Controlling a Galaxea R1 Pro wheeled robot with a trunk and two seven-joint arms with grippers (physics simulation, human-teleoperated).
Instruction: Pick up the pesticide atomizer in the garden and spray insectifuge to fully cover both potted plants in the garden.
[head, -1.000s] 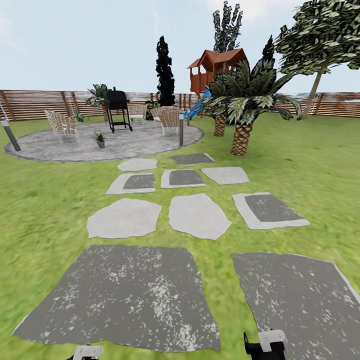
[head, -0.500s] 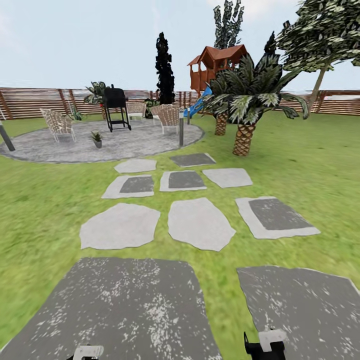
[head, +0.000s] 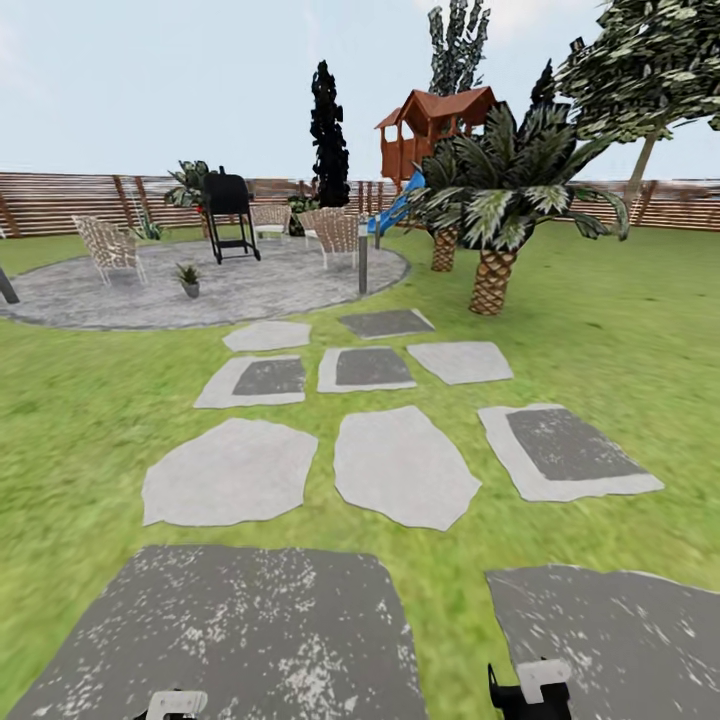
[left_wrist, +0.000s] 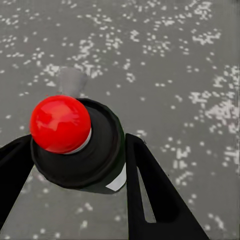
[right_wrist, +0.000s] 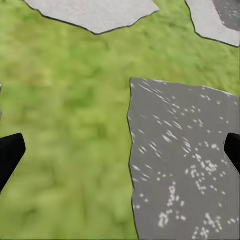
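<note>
Left wrist: claw (left_wrist: 75, 165) gripping pesticide atomizer (left_wrist: 80, 145)

Head cam faces fwd over grey speckled paving slabs (head: 250, 640) twd far patio; both wrist cams look down, close, at same slabs (left_wrist: 165, 55) (right_wrist: 185, 160).

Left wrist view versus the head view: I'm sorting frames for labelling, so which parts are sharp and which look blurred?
Left wrist view: the atomizer's red cap is crisp and evenly lit. Head view: the paving slabs have sharp edges, the grass looks smeared, and nothing casts strong shadows.
</note>
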